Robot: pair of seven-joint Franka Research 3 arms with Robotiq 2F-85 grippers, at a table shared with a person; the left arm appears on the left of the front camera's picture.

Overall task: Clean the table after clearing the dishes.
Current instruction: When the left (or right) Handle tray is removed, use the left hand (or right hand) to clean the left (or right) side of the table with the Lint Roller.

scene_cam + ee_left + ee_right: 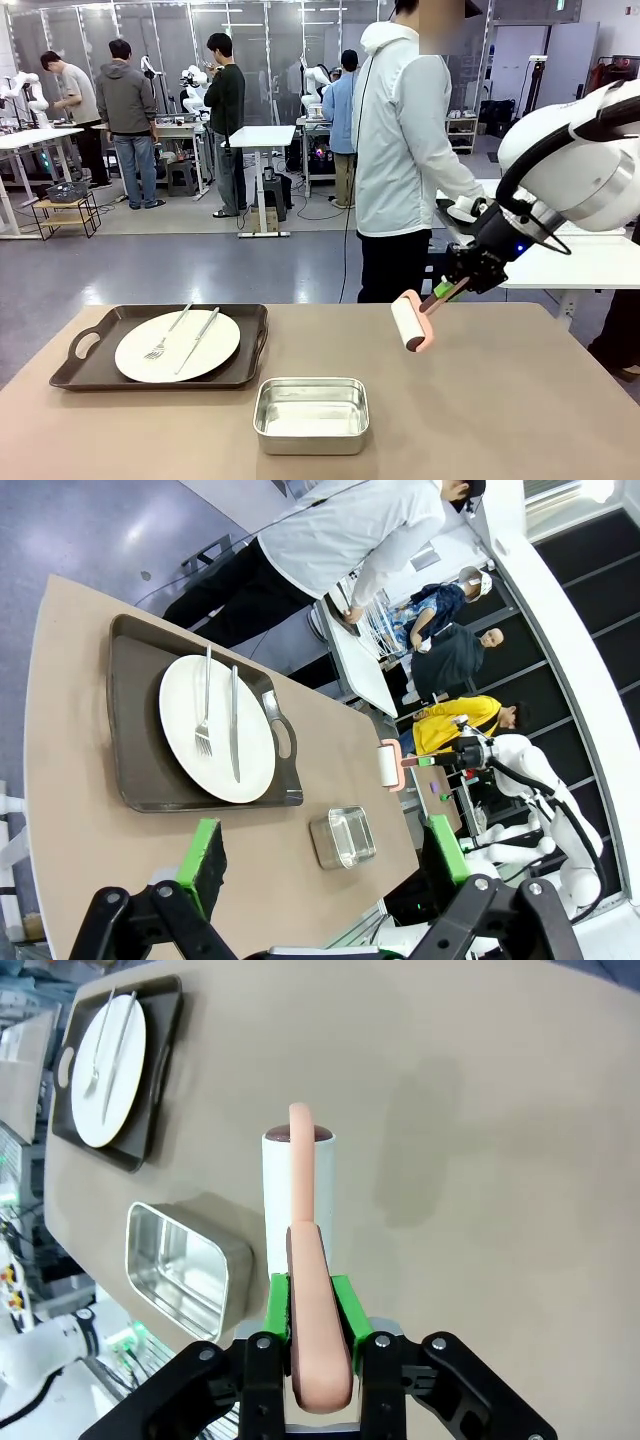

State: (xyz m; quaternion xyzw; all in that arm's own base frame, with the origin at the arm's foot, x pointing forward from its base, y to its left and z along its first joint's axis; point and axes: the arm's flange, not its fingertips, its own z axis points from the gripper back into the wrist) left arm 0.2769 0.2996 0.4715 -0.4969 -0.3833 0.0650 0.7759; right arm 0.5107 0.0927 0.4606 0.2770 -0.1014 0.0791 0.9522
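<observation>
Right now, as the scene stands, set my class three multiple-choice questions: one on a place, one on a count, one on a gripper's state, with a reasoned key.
1. Where does the steel pan stand?
A) On the table, right of the tray, nearer the robot.
B) Inside the tray.
C) In the person's hands.

2. How many pieces of cutlery lie on the white plate?
A) One.
B) Two.
C) Four.

3. How is the right gripper?
A) Open, empty.
B) Shut on the pan's rim.
C) Shut on the lint roller's pink handle.

Key:
1 A, the pan rests on bare tabletop beside the tray.
2 B, a fork and a knife lie there.
3 C, its green pads clamp the handle.
</observation>
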